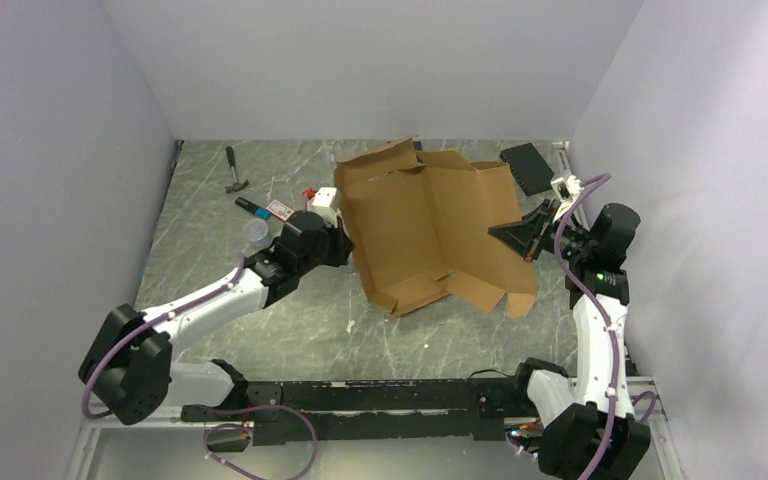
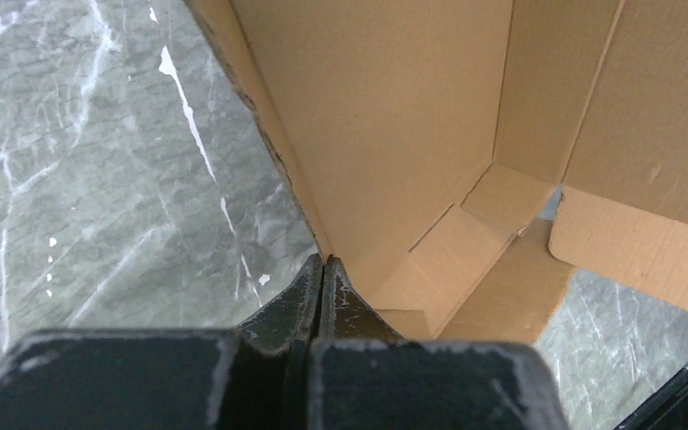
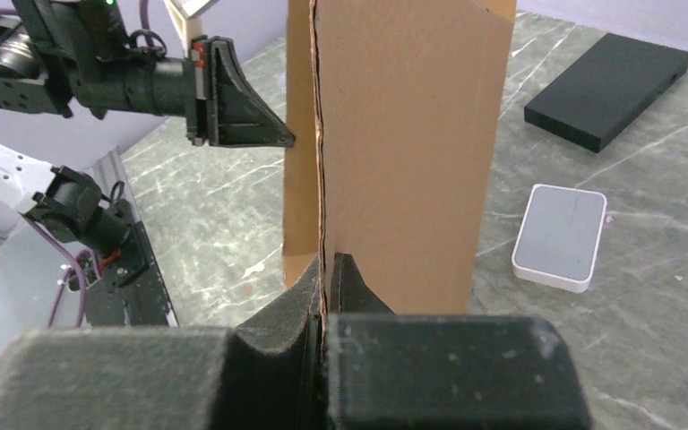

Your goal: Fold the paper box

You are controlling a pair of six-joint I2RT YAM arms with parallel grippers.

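The paper box (image 1: 430, 225) is a brown cardboard sheet, partly folded, in the middle of the table with its sides raised. My left gripper (image 1: 346, 246) is at its left edge. In the left wrist view the fingers (image 2: 305, 291) are shut, and the raised wall's edge (image 2: 260, 107) runs into their tips. My right gripper (image 1: 497, 232) is on the box's right side. In the right wrist view it is shut on the edge of an upright panel (image 3: 403, 134), with cardboard between the fingers (image 3: 291, 305). The left gripper (image 3: 288, 139) also shows there, touching the panel.
A black slab (image 1: 526, 167) lies at the back right, also in the right wrist view (image 3: 607, 90), with a small white case (image 3: 559, 236) near it. A hammer (image 1: 235, 172), a marker (image 1: 252, 207) and a clear cup (image 1: 256, 234) lie at the back left.
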